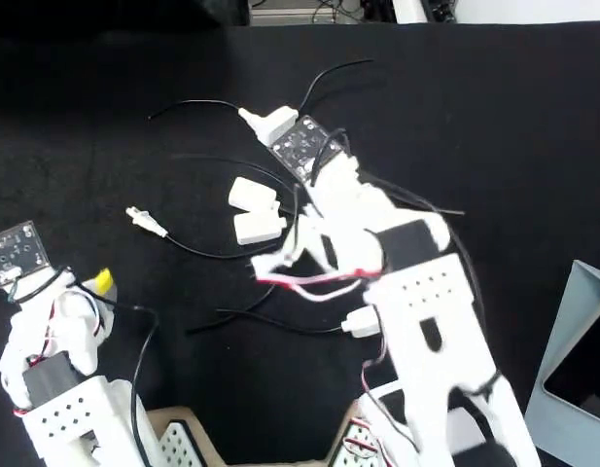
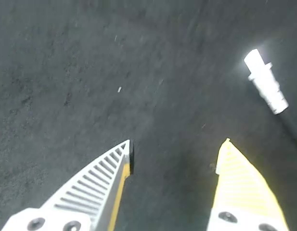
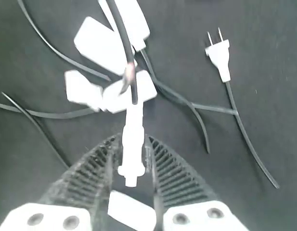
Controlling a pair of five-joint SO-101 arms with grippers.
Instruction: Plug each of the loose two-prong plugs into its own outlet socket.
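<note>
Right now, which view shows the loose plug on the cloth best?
Right wrist view: the loose plug lies unobstructed, both prongs and cord clear. High view hides it under the right arm; left wrist view shows another plug's body, prongs indistinct.

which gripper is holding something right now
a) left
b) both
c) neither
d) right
d: the right gripper is shut on a white plug with a black cord, while the left gripper is open above the table with nothing between its fingers.
</note>
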